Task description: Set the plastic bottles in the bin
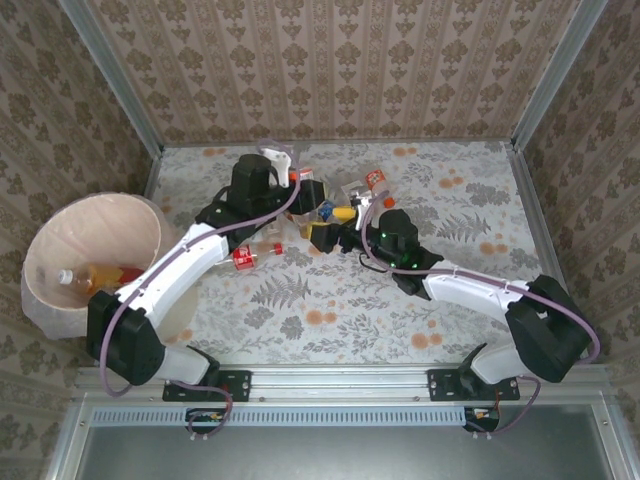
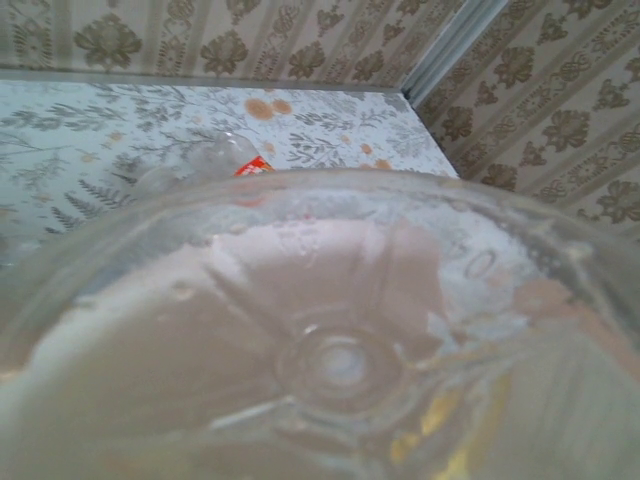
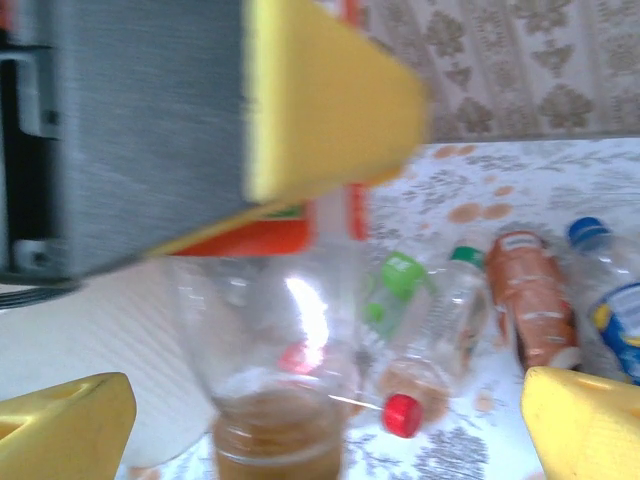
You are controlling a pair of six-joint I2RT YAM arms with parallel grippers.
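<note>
Your left gripper (image 1: 298, 196) is out over the middle of the tabletop (image 1: 470, 300), closed on a clear bottle (image 3: 265, 330) that has an orange label and a little brown liquid in it. From the right wrist you can see one yellow finger (image 3: 330, 100) of that gripper pressed against the label. From the left wrist the bottle's base sits right up against the lens, so you cannot make out the fingers there. Your right gripper (image 3: 322, 430) faces the same bottle with its jaws spread wide, one yellow fingertip at each lower corner of its wrist view and neither touching anything. Seen from overhead, the two grippers are just beside each other, next to the cluster of loose bottles (image 1: 350, 200). Past the held bottle, the right wrist shows several of these lying on the tabletop: a green-capped bottle (image 3: 400, 285), an orange-labelled bottle (image 3: 530, 300) and a blue-capped bottle (image 3: 605, 290) at the right edge. In the overhead view a red-capped bottle (image 1: 252, 256) lies just beside the left arm's white forearm. The bin (image 1: 60, 225) stands at the far left, well apart from both grippers. There are binned bottles (image 1: 100, 275) inside it, one of them holding amber liquid.
</note>
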